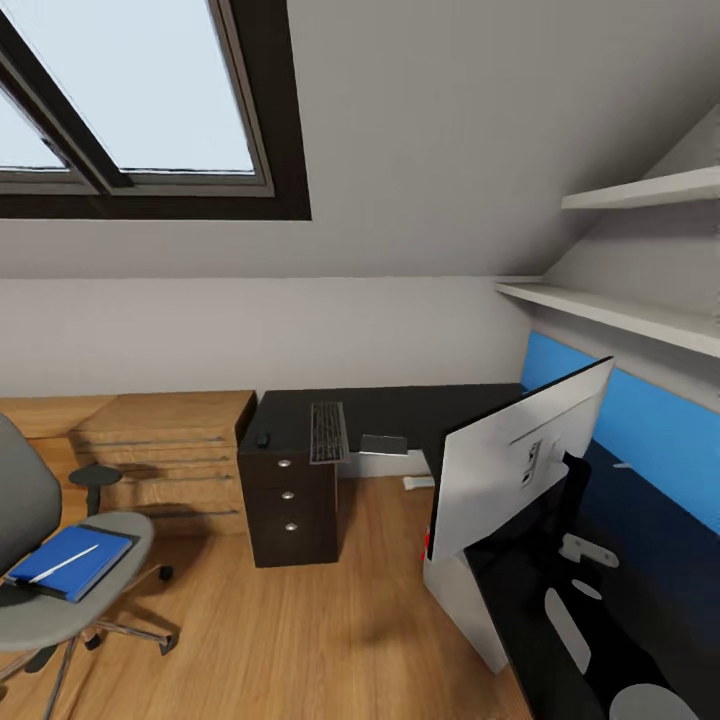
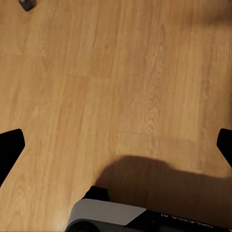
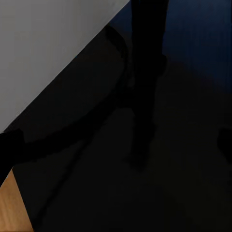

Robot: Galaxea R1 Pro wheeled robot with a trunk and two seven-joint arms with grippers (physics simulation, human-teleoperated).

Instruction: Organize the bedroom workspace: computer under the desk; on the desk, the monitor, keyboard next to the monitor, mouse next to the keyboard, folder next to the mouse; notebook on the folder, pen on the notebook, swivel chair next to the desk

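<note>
The black L-shaped desk (image 1: 400, 405) runs along the far wall and down the right side. On its far end lie the keyboard (image 1: 328, 432) and the small black mouse (image 1: 263, 439). The monitor (image 1: 520, 460) stands on the right wing, its pale back toward me. Below it, a white computer tower (image 1: 462, 600) stands on the floor. At left, the grey swivel chair (image 1: 60, 590) carries a blue flat item (image 1: 75, 560) with the pen (image 1: 65, 563) on top. My left gripper (image 2: 116, 147) hangs open over bare floor. My right gripper (image 3: 116, 145) is open over the desk beside the monitor's stem (image 3: 147, 72).
A black three-drawer unit (image 1: 290, 500) with silver knobs sits under the desk's far end. Beside it stands a light-wood chest (image 1: 165, 450). Two white shelves (image 1: 620, 310) and a blue wall panel (image 1: 650, 430) are above the right wing. Wooden floor (image 1: 300, 620) lies between chair and desk.
</note>
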